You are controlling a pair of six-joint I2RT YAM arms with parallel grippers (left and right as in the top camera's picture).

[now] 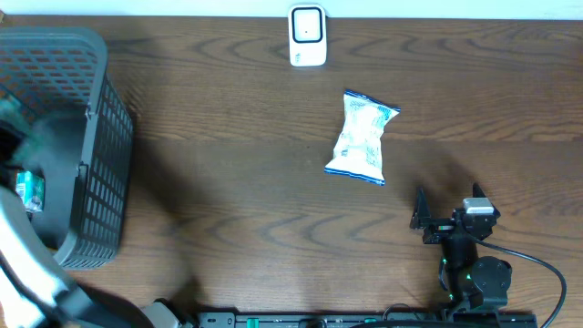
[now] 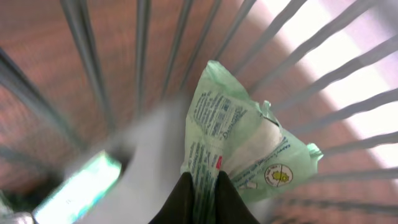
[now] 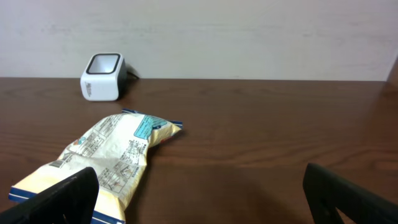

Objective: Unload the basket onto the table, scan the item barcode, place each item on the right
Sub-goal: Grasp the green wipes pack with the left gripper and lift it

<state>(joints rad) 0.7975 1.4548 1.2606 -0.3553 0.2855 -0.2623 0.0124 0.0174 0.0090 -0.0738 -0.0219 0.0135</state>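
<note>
Nearest us, at about 5 o'clock on the worktop (image 1: 228, 228), the right end effector (image 1: 446, 208) stood with its jaws wide apart and nothing between them. Its own camera showed the two dark fingers (image 3: 59, 196) at the bottom corners, with bare wood between them.

At 9 o'clock, the left arm reached down into the grey basket (image 1: 105, 137). There the left end effector (image 2: 203, 186) was pinched narrow on the lower edge of a green packet (image 2: 242, 146), whose crinkled film stood up between the two dark fingertips. The basket's bars fanned out behind it. From above we saw only a small patch of green low inside the basket, and the view there was blurred.

Further out, just right of centre, a blue-and-white snack bag (image 1: 363, 137) lay flat on the wood, well apart from both arms.

Farthest, at 12 o'clock by the back edge, the white scanner (image 1: 307, 36) stood upright.
</note>
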